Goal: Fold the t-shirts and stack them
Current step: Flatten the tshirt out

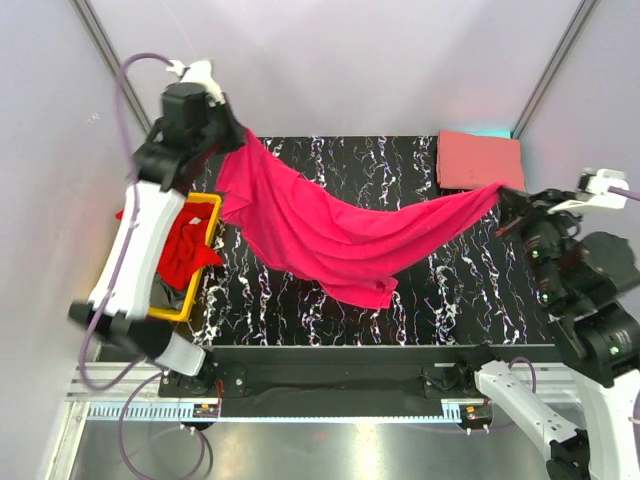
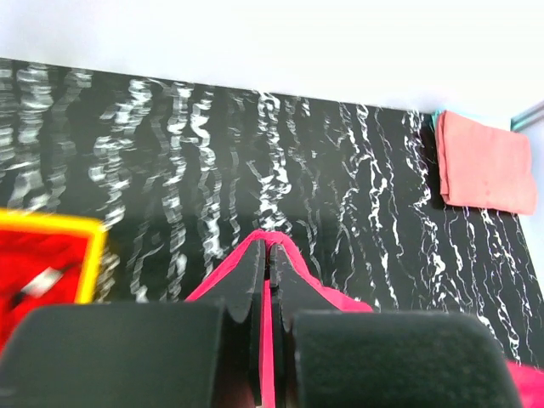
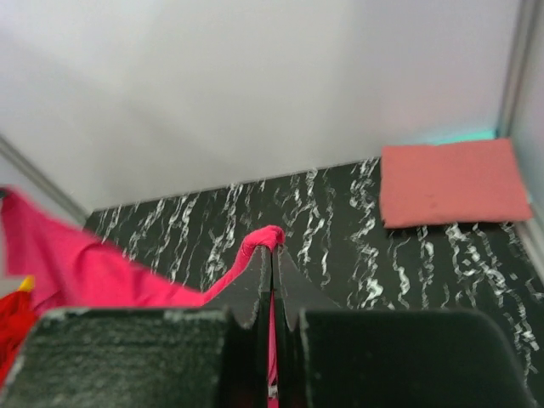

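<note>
**Magenta shirt slung between both arms**

You had the magenta shirt [image 1: 330,225] strung across the table [image 1: 440,290], one end in each gripper.

Left side: your left gripper [image 1: 237,135] stood high at the far left, over the table's far left corner. It was clamped on one edge of the shirt. In the left wrist view its jaws were pressed together with a thin fold of magenta caught between them, and more cloth spread out below on both sides.

Right side: your right gripper [image 1: 503,192] sat at the right edge of the table, somewhat nearer than the left one. It was also pinched tight on the shirt. The right wrist view showed a small hump of cloth poking out past the closed tips, with the rest trailing off to the left.

Between the two grips the shirt hung in a long sag. Its lowest part was around the middle of the table, toward the near side, where a loose corner drooped. I could not tell whether that corner touched the tabletop.

The salmon shirt [image 1: 480,160] lay folded flat in the far right corner, a neat rectangle just beyond your right gripper.

The yellow bin [image 1: 208,212] stood at the left edge of the table, partly under your left arm. The red shirt [image 1: 183,245] was bundled inside it. Something dark lay at the bin's near end, too hidden to name.
</note>
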Tool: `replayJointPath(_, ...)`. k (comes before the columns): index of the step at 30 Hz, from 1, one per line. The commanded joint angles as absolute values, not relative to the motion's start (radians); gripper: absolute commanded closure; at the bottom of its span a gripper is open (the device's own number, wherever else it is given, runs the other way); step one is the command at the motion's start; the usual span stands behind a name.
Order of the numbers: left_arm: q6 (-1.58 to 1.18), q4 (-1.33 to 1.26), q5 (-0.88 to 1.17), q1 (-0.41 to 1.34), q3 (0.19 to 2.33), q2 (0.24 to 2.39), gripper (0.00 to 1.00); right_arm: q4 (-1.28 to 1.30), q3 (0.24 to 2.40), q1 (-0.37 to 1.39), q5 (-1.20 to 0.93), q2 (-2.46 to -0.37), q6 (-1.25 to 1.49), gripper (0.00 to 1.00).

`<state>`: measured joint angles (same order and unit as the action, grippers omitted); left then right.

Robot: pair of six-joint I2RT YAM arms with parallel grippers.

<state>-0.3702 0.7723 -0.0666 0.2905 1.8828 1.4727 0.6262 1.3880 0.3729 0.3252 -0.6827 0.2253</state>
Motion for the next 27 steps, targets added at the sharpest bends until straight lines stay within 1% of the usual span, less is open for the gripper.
replayJointPath(1, -0.390, 0.569, 0.072, 0.270, 1.936, 1.633, 1.00, 0.566, 1.321, 0.373, 0.222, -0.696, 0.278, 1.00)
replayJointPath(5, -0.439, 0.457, 0.124, 0.253, 2.086, 1.816, 1.00, 0.572, 1.275, 0.373, 0.235, -0.709, 0.305, 1.00)
replayJointPath(6, -0.455, 0.448, 0.138, 0.252, 2.148, 1.903, 1.00, 0.575, 1.266, 0.373, 0.254, -0.715, 0.320, 1.00)
replayJointPath(8, -0.466, 0.436, 0.196, 0.250, 2.222, 2.003, 1.00, 0.581, 1.255, 0.374, 0.270, -0.721, 0.330, 1.00)
replayJointPath(9, -0.475, 0.442, 0.213, 0.249, 2.262, 2.094, 1.00, 0.584, 1.244, 0.373, 0.284, -0.727, 0.336, 1.00)
replayJointPath(10, -0.476, 0.445, 0.231, 0.249, 2.340, 2.133, 0.98, 0.586, 1.243, 0.373, 0.290, -0.729, 0.336, 1.00)
replayJointPath(12, -0.463, 0.439, 0.255, 0.249, 2.406, 2.189, 0.93, 0.598, 1.239, 0.373, 0.308, -0.739, 0.331, 1.00)
replayJointPath(13, -0.459, 0.424, 0.242, 0.247, 2.402, 2.186, 0.88, 0.601, 1.239, 0.373, 0.314, -0.744, 0.327, 1.00)
replayJointPath(15, -0.443, 0.347, 0.203, 0.247, 2.349, 2.149, 0.82, 0.611, 1.241, 0.374, 0.342, -0.753, 0.321, 1.00)
replayJointPath(16, -0.442, 0.310, 0.206, 0.248, 2.326, 2.135, 0.77, 0.615, 1.243, 0.373, 0.351, -0.756, 0.321, 1.00)
replayJointPath(17, -0.442, 0.263, 0.234, 0.249, 2.309, 2.128, 0.59, 0.617, 1.241, 0.373, 0.354, -0.759, 0.321, 1.00)
replayJointPath(18, -0.442, 0.265, 0.247, 0.249, 2.307, 2.123, 0.47, 0.617, 1.239, 0.373, 0.366, -0.764, 0.325, 1.00)
replayJointPath(19, -0.440, 0.284, 0.258, 0.249, 2.310, 2.120, 0.40, 0.618, 1.239, 0.374, 0.373, -0.767, 0.330, 1.00)
replayJointPath(20, -0.431, 0.337, 0.279, 0.250, 2.309, 2.112, 0.37, 0.624, 1.238, 0.374, 0.383, -0.772, 0.339, 1.00)
replayJointPath(22, -0.414, 0.386, 0.287, 0.259, 2.226, 2.044, 0.37, 0.630, 1.241, 0.373, 0.400, -0.779, 0.350, 1.00)
replayJointPath(23, -0.396, 0.414, 0.276, 0.284, 2.170, 2.004, 0.40, 0.635, 1.243, 0.373, 0.423, -0.785, 0.357, 1.00)
replayJointPath(24, -0.338, 0.426, 0.250, 0.305, 2.032, 1.911, 0.41, 0.643, 1.247, 0.373, 0.434, -0.791, 0.371, 1.00)
replayJointPath(25, -0.312, 0.439, 0.194, 0.331, 1.957, 1.860, 0.42, 0.647, 1.249, 0.373, 0.446, -0.795, 0.376, 1.00)
replayJointPath(26, -0.299, 0.466, 0.047, 0.392, 1.878, 1.812, 0.43, 0.652, 1.250, 0.373, 0.465, -0.795, 0.385, 1.00)
replayJointPath(27, -0.313, 0.488, 0.004, 0.420, 1.744, 1.730, 0.46, 0.655, 1.252, 0.374, 0.474, -0.796, 0.388, 1.00)
